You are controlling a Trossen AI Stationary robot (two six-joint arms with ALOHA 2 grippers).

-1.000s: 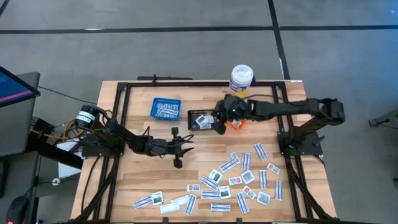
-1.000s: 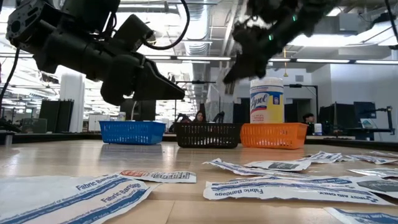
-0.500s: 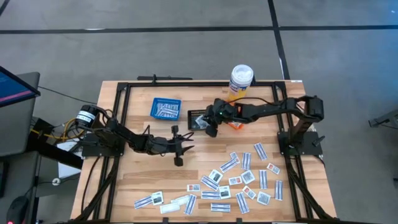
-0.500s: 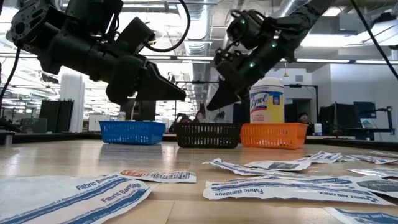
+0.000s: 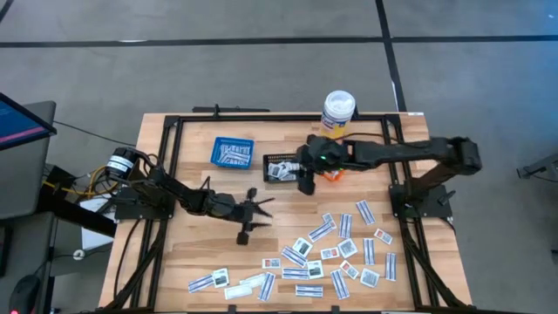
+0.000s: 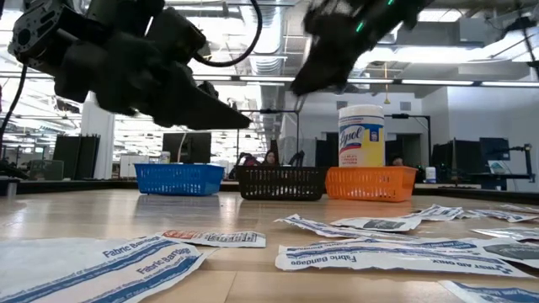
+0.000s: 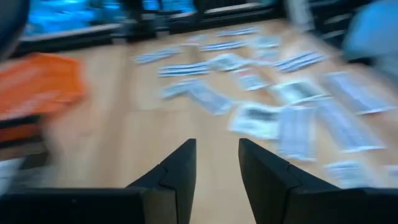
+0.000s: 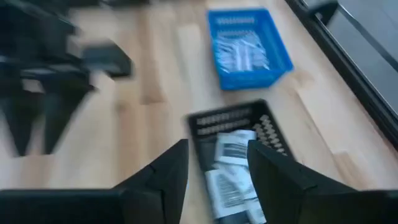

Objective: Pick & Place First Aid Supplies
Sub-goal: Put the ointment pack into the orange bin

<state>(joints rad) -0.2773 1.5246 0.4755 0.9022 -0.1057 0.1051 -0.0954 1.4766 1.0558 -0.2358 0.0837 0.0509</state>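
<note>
Many first aid supplies point(image 5: 336, 249), flat white packets, lie scattered on the near right of the wooden table. More lie in the blue basket point(image 5: 231, 151) and the black basket point(image 8: 233, 134). My right gripper point(image 8: 214, 171) hangs open above the black basket, nothing between its fingers; several packets point(image 8: 227, 165) rest on the basket floor below it. My left gripper point(image 5: 260, 212) hovers open over bare wood left of the pile; in its wrist view its fingers point(image 7: 177, 168) stand apart and empty.
An orange basket point(image 5: 330, 174) sits right of the black one, half under my right arm. A tall white bottle with a yellow label point(image 5: 338, 112) stands behind it at the far edge. Black frame rails point(image 5: 166, 174) run along the table's sides. Bare wood lies at the near left.
My right gripper dipped toward the black basket from the right, then rose and drew back a little toward the right, above the basket. My left gripper has turned about its wrist while staying where it was.
</note>
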